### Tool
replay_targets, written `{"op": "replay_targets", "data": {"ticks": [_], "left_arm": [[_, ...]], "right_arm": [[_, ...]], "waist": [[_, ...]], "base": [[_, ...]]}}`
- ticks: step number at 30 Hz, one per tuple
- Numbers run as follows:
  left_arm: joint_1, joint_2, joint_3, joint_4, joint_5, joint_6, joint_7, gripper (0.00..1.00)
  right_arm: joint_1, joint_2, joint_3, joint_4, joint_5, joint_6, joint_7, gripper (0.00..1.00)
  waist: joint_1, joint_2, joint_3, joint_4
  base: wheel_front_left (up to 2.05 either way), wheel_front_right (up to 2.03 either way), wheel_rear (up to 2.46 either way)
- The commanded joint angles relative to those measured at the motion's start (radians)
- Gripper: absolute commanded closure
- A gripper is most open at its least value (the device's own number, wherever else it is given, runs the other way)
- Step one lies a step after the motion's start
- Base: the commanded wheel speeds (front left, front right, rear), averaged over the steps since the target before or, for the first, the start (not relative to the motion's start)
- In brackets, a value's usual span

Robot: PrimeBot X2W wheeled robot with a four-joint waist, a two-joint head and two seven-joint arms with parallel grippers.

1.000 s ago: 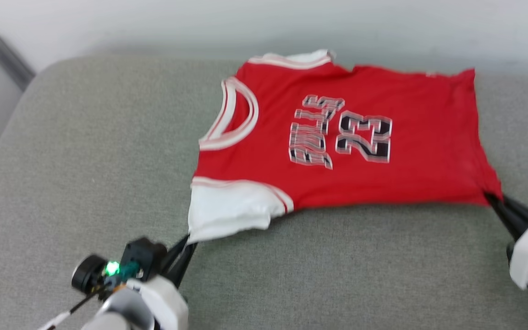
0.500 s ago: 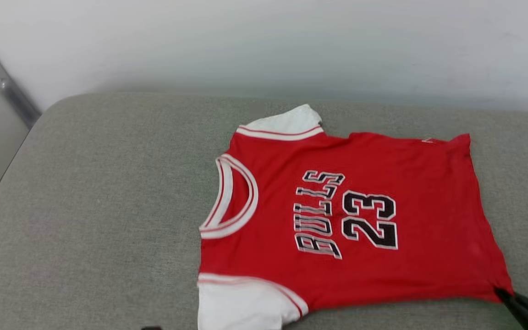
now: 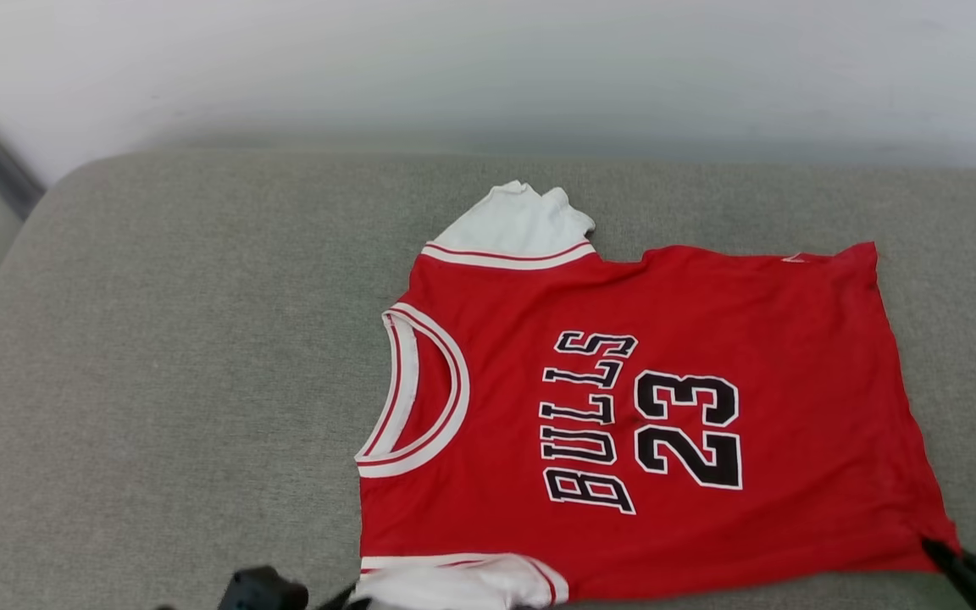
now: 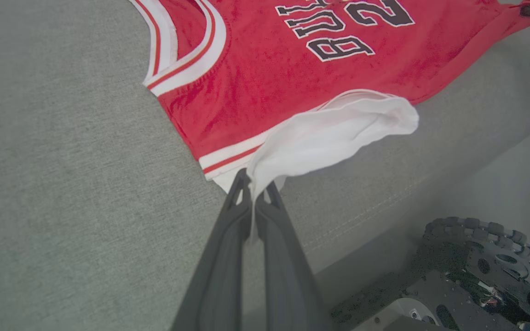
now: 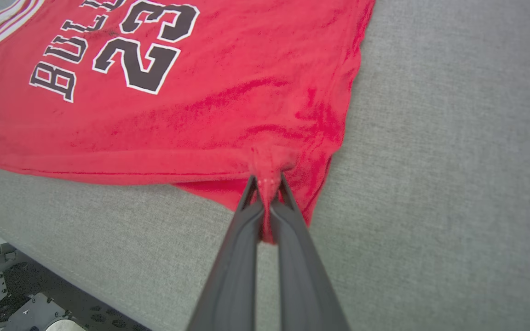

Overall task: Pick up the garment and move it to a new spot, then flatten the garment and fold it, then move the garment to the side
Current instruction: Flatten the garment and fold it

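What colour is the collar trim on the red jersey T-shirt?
The collar trim is white with red stripes; left wrist view.

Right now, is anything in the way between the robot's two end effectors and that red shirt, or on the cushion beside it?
Nothing visible. The left end effector is shut on the white sleeve of the garment, the right end effector on its red hem corner. The grey cushion left of it shows no obstacle.

Garment partly off-frame, bottom edge
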Motion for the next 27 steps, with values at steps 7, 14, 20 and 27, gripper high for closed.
{"op": "replay_targets", "data": {"ticks": [7, 14, 20, 27], "left_arm": [[-0.157, -0.018, 0.054, -0.011, 0.035, -0.004, -0.007, 1.00], [-0.319, -0.024, 0.085, 0.034, 0.059, -0.039, 0.023, 1.00], [-0.428, -0.045, 0.084, 0.109, 0.071, -0.067, 0.055, 1.00], [-0.499, -0.081, 0.074, 0.220, 0.066, -0.097, 0.062, 1.00]], "right_arm": [[-0.025, 0.018, -0.103, -0.101, -0.009, -0.001, 0.065, 1.00], [-0.130, 0.040, -0.144, -0.093, -0.070, -0.001, 0.108, 1.00], [-0.229, 0.050, -0.121, -0.063, -0.120, -0.001, 0.144, 1.00], [-0.323, 0.068, -0.067, -0.001, -0.158, -0.001, 0.168, 1.00]], "waist": [[0.0000, -0.0001, 0.085, -0.019], [0.0000, -0.0001, 0.177, -0.037], [0.0000, -0.0001, 0.247, -0.045], [0.0000, -0.0001, 0.293, -0.043]], "base": [[0.00, 0.00, 0.00], [0.00, 0.00, 0.00], [0.00, 0.00, 0.00], [0.00, 0.00, 0.00]]}}
